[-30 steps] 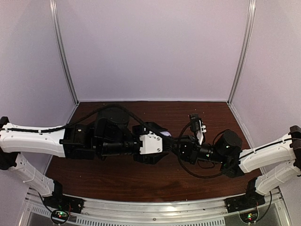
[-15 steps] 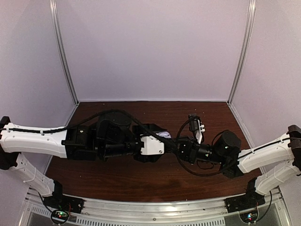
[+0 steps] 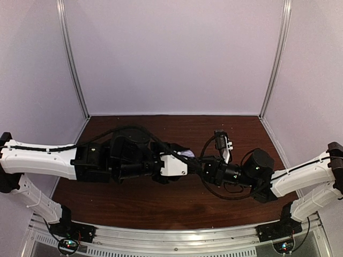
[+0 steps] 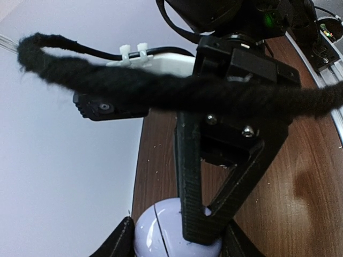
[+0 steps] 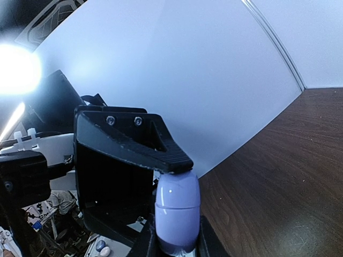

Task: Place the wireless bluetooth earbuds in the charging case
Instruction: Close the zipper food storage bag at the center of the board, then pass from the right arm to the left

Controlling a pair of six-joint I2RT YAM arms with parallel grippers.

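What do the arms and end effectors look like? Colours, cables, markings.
Left arm and right arm: white shells near the bases, black joints and wrists. Black braided cable and white zip ties at the wrists. Left end effector and right end effector: black, ribbed open-triangle fingers. Green LED on the right arm.

The charging case (image 3: 188, 154) sits over the middle of the table (image 3: 161, 206). The left gripper (image 3: 184, 159) lies just left of the case and the right gripper (image 3: 196, 161) just right of it, each with fingers on both sides of the case.

White arms (image 3: 37, 158), black ribbed fingers (image 4: 190, 187), braided cable (image 4: 107, 80).
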